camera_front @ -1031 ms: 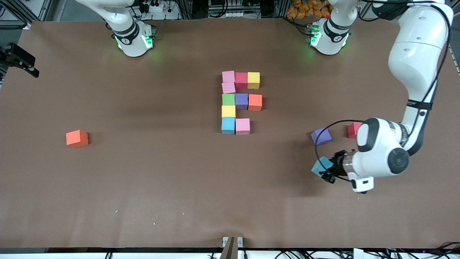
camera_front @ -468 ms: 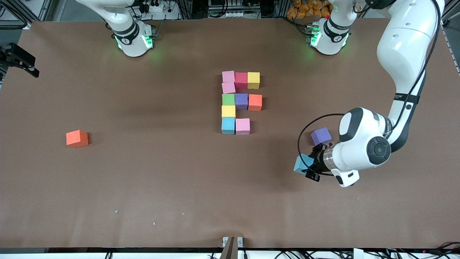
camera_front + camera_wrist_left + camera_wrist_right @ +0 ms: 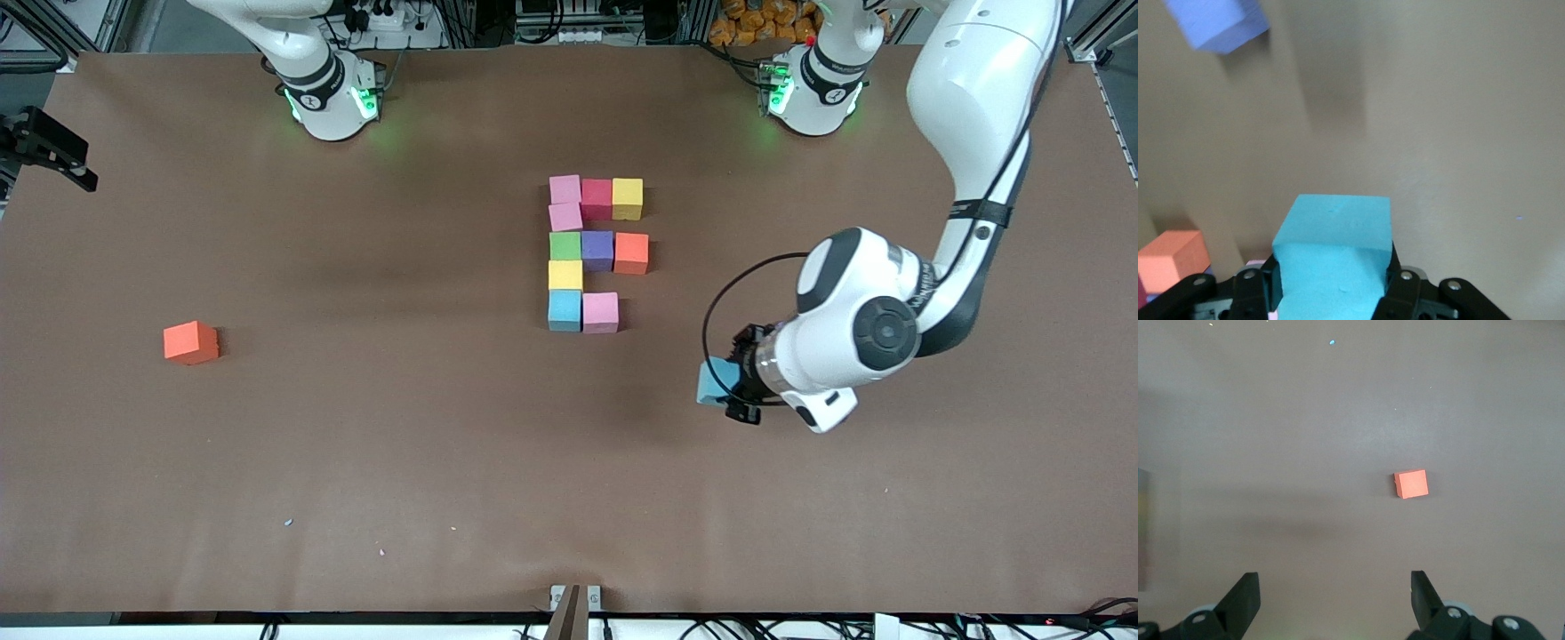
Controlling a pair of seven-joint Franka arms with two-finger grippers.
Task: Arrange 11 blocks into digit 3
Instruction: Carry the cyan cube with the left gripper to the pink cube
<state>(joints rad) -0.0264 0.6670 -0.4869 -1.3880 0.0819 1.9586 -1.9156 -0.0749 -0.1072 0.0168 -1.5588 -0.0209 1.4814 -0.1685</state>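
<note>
A high front camera looks down across the whole brown table toward both robot bases. The left wrist camera looks closely past a held light blue block at the tabletop. The right wrist camera looks down from high up; it shares a lone orange block with the front view.

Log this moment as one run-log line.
left gripper: shut on blue block, over bare table | right gripper: open, waiting | figure: bottom row short one block | stray: orange block
</note>
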